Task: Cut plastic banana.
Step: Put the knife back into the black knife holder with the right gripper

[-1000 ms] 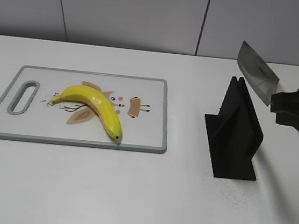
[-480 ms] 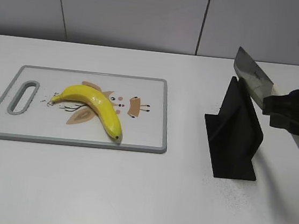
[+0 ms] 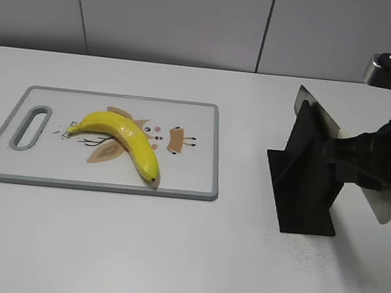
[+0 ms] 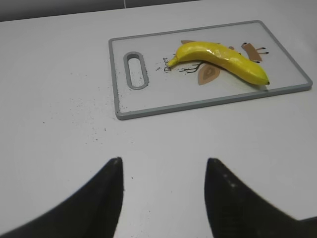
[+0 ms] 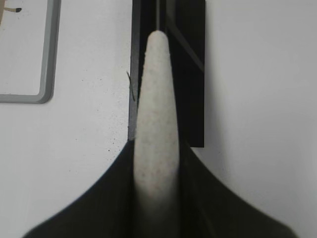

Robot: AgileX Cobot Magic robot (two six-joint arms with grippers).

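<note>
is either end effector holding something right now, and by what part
The right end effector holds the knife by its pale handle, blade in the black stand. The left end effector is open and holds nothing.

- A lab-style test bench rather than a home kitchen: a bare white table [image 3: 169, 256] fills the scene.
- At 12 o'clock, plain grey wall panels [image 3: 168, 16] with a dark seam.
- Kitchen props only: cutting board [image 3: 198, 182] at 9 o'clock, black knife stand [image 3: 303, 194] at 3 o'clock.
</note>
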